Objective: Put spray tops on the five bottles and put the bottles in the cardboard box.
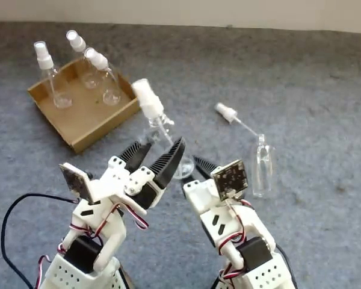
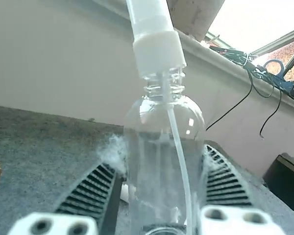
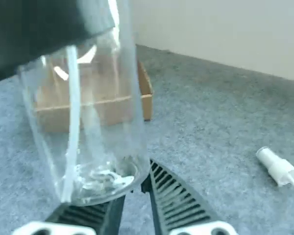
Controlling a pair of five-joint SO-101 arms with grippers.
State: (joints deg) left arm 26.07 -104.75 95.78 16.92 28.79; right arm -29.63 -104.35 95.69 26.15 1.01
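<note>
Cardboard box (image 1: 105,127): open, far left; three capped bottles (image 1: 103,78) upright inside.
Fourth bottle (image 1: 162,127): clear, tilted, near box corner; spray top (image 1: 145,96) on neck, threads exposed.
Fifth bottle (image 1: 262,165): uncapped, lying flat.
Loose spray top (image 1: 226,112): dip tube toward its neck.

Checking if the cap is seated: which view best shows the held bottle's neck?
Left wrist view: neck threads show bare under the spray top. High view shows it small; right wrist view shows the bottle's base.
</note>
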